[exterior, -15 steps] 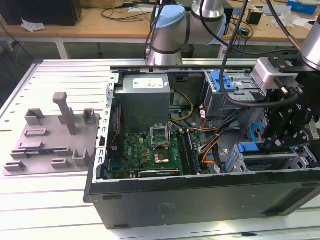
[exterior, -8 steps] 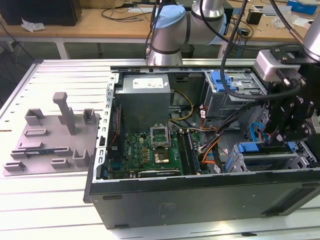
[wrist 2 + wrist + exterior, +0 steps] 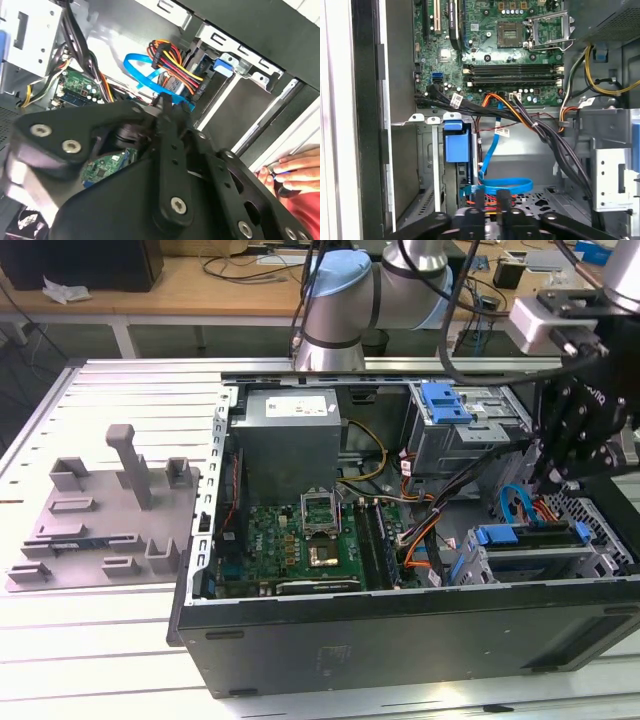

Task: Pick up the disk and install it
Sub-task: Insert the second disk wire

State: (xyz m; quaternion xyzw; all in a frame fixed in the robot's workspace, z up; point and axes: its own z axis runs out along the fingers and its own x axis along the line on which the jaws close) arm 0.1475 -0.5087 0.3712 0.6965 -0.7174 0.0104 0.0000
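Exterior view first: an open computer case [image 3: 400, 640] lies on its side on a slatted metal table [image 3: 110, 390], its green motherboard [image 3: 300, 545] facing up in the middle of the frame. The robot arm [image 3: 350, 300] reaches in from the top, and its black gripper [image 3: 560, 475] hangs at the right edge, just above the drive bay in the lower right corner of the case. The disk [image 3: 530, 537] sits there on edge inside the bay, its blue carrier frame showing along the top, with a blue flat cable [image 3: 512, 502] looping up just beside it. From what I can see, the gripper's fingers are not touching the disk, and they stand a little way apart. A grey metal cage with a blue latch [image 3: 445, 405] sits in the upper right of the case, and a grey power supply box [image 3: 288, 440] in the upper middle. A grey plastic fixture [image 3: 110, 510] rests on the table at the left.

First wrist view, lower centre: the disk's blue frame [image 3: 456, 145] stands in its slot. A person's hand [image 3: 290, 172] rests at the right edge of the second wrist view.
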